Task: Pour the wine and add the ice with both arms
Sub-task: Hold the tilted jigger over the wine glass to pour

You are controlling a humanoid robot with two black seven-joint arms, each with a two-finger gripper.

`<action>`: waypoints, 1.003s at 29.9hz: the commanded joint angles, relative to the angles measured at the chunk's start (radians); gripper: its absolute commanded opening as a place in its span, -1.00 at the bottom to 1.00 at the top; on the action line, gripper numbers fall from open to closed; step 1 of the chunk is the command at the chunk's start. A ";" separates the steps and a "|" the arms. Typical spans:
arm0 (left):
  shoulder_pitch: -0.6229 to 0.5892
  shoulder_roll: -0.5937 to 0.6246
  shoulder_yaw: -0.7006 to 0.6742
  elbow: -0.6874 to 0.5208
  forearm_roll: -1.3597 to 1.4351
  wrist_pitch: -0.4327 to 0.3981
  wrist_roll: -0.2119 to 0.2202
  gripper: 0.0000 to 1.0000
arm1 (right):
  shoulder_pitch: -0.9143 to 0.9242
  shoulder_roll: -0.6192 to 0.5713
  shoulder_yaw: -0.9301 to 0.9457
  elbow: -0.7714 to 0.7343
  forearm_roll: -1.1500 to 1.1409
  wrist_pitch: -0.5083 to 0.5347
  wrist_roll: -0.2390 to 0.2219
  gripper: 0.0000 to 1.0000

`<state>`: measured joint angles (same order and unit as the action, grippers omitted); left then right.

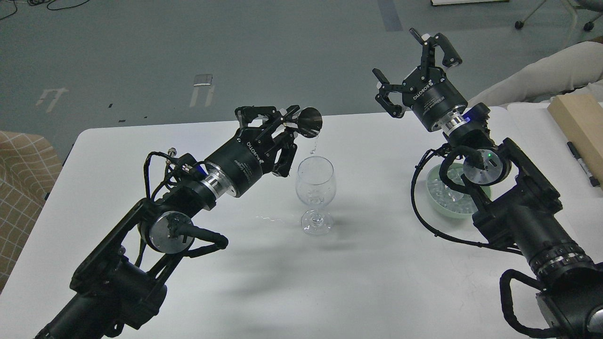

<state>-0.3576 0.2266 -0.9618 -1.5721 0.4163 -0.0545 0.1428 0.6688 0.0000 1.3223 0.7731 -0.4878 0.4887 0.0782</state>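
A clear stemmed wine glass [315,194] stands upright in the middle of the white table [358,282]. My left gripper [282,123] is shut on a small shiny metal cup [309,121], tipped on its side just above and behind the glass's rim. A thin clear stream of liquid [313,145] falls from the cup toward the glass. My right gripper [414,66] hangs open and empty, high over the table's far right. Below its arm, a pale green bowl [435,200] holds a heap of clear ice [447,194], partly hidden by the wrist.
A small clear spill [268,219] lies on the table left of the glass's foot. A wooden block [579,125] and a black pen [582,163] lie at the right edge. A checked cushion [19,188] sits off the table's left side.
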 commanded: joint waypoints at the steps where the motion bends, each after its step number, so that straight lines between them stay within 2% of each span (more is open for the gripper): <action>1: 0.002 -0.003 0.000 0.001 0.015 -0.001 0.000 -0.75 | 0.002 0.000 0.000 0.000 0.000 0.000 0.000 0.98; 30: 0.008 -0.007 -0.002 0.000 0.137 -0.002 -0.003 -0.76 | 0.003 0.000 0.000 0.000 0.000 0.000 0.000 0.98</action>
<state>-0.3503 0.2193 -0.9634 -1.5724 0.5358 -0.0537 0.1393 0.6719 0.0000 1.3237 0.7731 -0.4878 0.4887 0.0782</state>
